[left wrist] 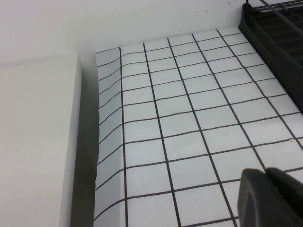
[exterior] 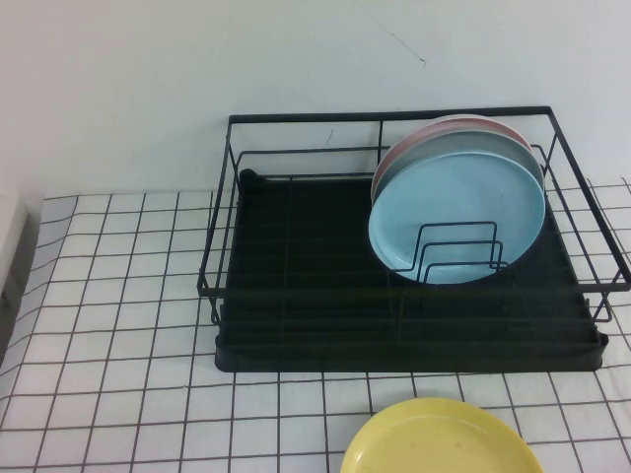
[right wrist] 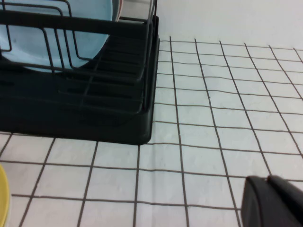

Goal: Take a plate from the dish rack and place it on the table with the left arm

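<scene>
The light sky-blue plate [exterior: 458, 207] stands upright in the black wire dish rack [exterior: 296, 256], leaning at the right end behind wire dividers; it also shows in the right wrist view [right wrist: 57, 33]. A pinkish plate [exterior: 434, 133] stands behind it. The rack sits on the grid-cloth table [exterior: 118, 315]. My left gripper [left wrist: 265, 174] is shut and empty, low over the cloth left of the rack's corner [left wrist: 272, 33]. My right gripper [right wrist: 267, 180] is shut and empty over the cloth right of the rack [right wrist: 118, 113]. Neither arm shows in the high view.
A yellow plate [exterior: 439, 439] lies flat on the table in front of the rack; its edge shows in the right wrist view [right wrist: 2, 198]. A white box-like block [left wrist: 33, 142] borders the table's left side. A white wall stands behind.
</scene>
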You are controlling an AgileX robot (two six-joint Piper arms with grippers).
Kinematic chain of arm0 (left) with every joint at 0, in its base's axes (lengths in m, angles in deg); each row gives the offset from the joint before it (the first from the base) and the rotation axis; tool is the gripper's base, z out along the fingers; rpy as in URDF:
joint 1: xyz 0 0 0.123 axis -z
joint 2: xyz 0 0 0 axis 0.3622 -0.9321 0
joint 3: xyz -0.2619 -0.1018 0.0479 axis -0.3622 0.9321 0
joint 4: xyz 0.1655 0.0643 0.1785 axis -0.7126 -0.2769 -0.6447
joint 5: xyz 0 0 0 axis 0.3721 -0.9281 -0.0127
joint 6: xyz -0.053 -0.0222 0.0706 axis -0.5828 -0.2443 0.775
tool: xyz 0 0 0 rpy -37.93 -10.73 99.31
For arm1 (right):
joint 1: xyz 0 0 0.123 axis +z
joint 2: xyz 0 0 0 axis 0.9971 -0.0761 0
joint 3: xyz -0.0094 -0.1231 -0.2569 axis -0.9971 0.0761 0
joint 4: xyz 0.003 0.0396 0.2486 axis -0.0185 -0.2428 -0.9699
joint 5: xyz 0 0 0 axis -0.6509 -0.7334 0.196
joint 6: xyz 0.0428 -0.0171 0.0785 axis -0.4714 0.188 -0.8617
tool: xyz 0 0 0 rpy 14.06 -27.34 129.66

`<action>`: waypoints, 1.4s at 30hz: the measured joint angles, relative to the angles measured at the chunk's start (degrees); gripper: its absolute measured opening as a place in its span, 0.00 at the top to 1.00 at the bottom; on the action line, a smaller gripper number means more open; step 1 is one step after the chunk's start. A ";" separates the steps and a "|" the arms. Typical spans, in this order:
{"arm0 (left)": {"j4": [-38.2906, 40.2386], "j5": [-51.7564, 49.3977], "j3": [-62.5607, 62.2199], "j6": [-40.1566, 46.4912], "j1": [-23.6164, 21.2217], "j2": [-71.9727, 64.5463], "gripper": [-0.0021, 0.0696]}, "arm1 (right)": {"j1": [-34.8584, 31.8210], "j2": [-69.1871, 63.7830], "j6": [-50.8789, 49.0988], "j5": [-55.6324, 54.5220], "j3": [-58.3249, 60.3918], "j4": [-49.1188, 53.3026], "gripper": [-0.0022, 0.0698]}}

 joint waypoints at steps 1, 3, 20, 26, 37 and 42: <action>0.00 0.00 0.00 0.00 0.00 0.00 0.97 | 0.00 0.00 0.00 0.00 0.00 0.00 0.97; 0.00 0.00 0.00 0.00 0.00 0.00 0.97 | 0.00 0.00 0.00 0.00 0.00 0.00 0.97; 0.67 0.00 0.00 0.00 0.00 0.00 0.97 | 0.00 0.00 0.00 0.00 0.00 0.00 0.97; 0.92 0.00 0.00 0.00 0.00 0.00 0.97 | 0.00 0.00 0.00 0.00 0.00 0.00 0.97; 0.92 0.00 0.00 -0.10 0.00 0.00 0.97 | 0.00 0.00 0.00 0.00 0.00 0.00 0.97; 4.88 0.23 0.00 -0.10 0.00 0.00 0.97 | 0.00 0.00 0.00 0.00 0.00 0.00 0.97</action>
